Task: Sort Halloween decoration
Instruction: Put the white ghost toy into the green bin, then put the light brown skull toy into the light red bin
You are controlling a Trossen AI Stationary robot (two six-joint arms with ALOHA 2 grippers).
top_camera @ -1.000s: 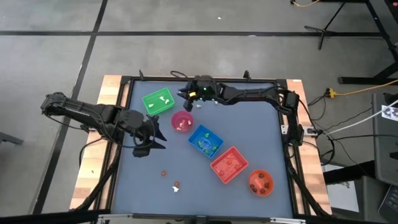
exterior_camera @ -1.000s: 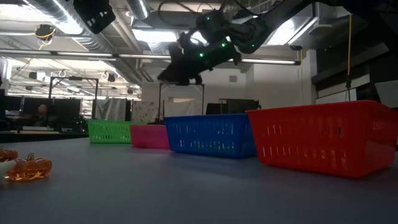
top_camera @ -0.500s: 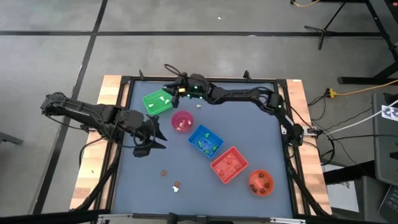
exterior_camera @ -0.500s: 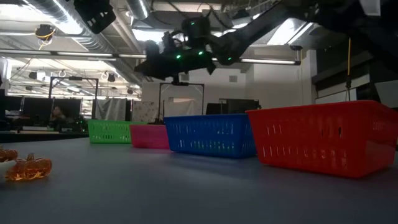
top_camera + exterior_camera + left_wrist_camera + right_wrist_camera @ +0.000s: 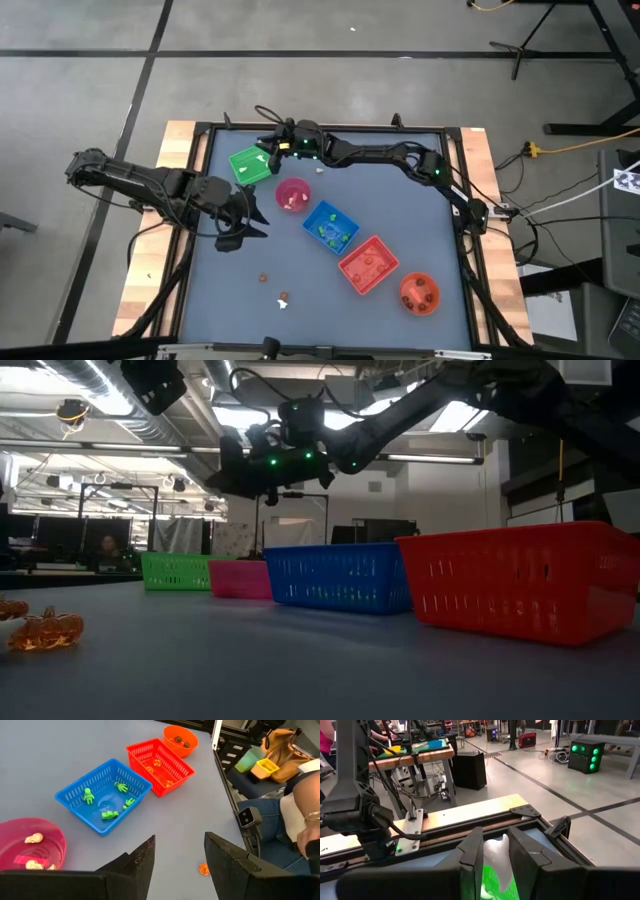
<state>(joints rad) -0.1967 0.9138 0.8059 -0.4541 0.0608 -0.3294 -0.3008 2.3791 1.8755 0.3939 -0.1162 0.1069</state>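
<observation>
My right gripper (image 5: 270, 150) reaches along the table's far edge and hovers over the green tray (image 5: 250, 165). It is shut on a small white trinket (image 5: 496, 856). The green tray holds a few white pieces. My left gripper (image 5: 180, 855) is open and hangs above the table's left side (image 5: 255, 213), touching nothing. Two loose trinkets, one orange-brown (image 5: 264, 278) and one orange-and-white (image 5: 283, 298), lie on the near left of the table; an orange one shows in the low view (image 5: 45, 630). My right gripper pinches the white trinket (image 5: 495, 851) between its two fingers. The piece is lifted clear above the green tray (image 5: 492, 882), and its pale upper part stands out past the fingertips. Which part of the trinket the fingers are on is hidden by the fingers themselves.
A row of containers runs slantwise across the table: pink bowl (image 5: 292, 195) with white skulls, blue tray (image 5: 330, 226) with green figures, red tray (image 5: 368, 264) with orange pieces, orange bowl (image 5: 419, 292) with dark pieces. A person sits beyond the table's edge (image 5: 300, 805).
My right arm has swung toward the table's left along the far edge, from beyond the pink bowl to above the green tray. My left arm has kept still.
</observation>
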